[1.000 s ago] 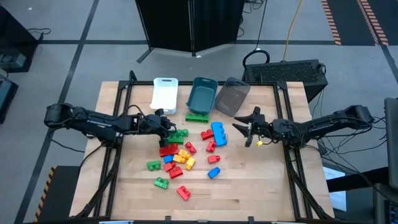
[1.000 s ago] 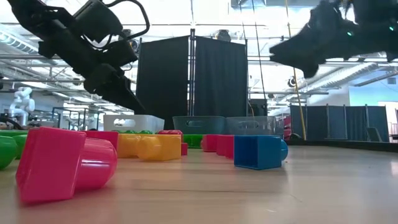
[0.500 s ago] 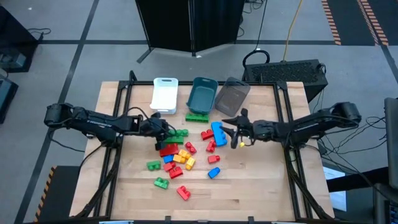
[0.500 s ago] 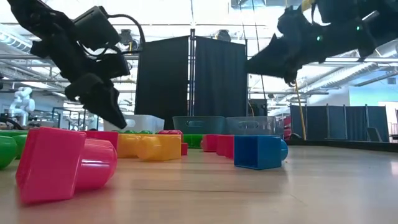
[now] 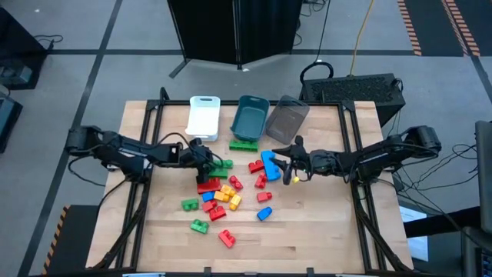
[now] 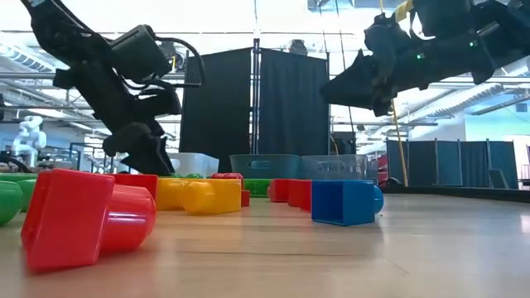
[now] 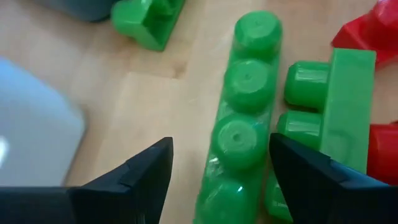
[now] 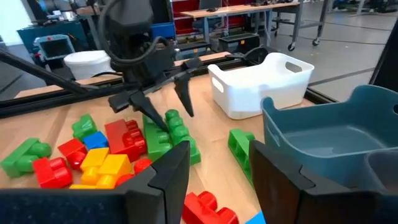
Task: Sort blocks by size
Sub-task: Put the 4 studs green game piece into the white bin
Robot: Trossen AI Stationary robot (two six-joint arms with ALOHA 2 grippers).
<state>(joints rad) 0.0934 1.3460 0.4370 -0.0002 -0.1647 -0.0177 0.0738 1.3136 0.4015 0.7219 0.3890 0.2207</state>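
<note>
Lying loose in the middle of the table [image 5: 323, 231], the blocks [image 5: 227, 188] form a scattered heap of red, green, blue, yellow and orange, in front of the white bin [image 5: 204, 117], teal bin [image 5: 250, 118] and grey bin [image 5: 287, 119] along the far edge. The left gripper [image 7: 217, 171] hangs low with its fingers apart on either side of a long green block [image 7: 239, 118]. The right gripper [image 5: 283, 163] hovers over the blue blocks [image 5: 270, 165], fingers spread.
</note>
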